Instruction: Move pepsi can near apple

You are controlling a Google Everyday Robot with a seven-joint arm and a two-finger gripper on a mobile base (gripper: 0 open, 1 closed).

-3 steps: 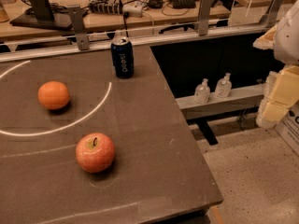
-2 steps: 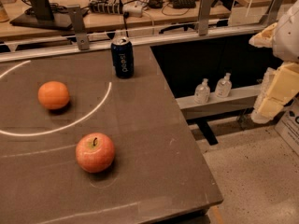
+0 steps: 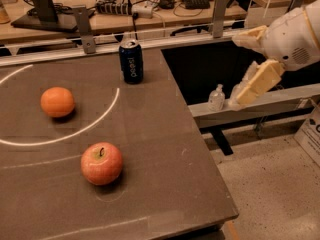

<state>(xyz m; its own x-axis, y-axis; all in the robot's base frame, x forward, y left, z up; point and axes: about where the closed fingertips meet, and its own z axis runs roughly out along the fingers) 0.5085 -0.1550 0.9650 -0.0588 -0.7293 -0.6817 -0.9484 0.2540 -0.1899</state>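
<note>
The pepsi can, dark navy with white lettering and a silver top, stands upright at the far edge of the dark table. The apple, reddish-orange with a short dark stem, sits near the table's front, well apart from the can. My gripper hangs in the air off the table's right side, to the right of the can at about its height. Its cream fingers are spread open and hold nothing.
A smaller stemless orange fruit lies at the left inside a white painted arc. The table's right edge drops to a floor gap. Small bottles stand on a low shelf on the right. A cluttered bench with cables runs behind the table.
My gripper has moved left, closer to the table's right edge. The can, the apple and the orange fruit have not moved.
</note>
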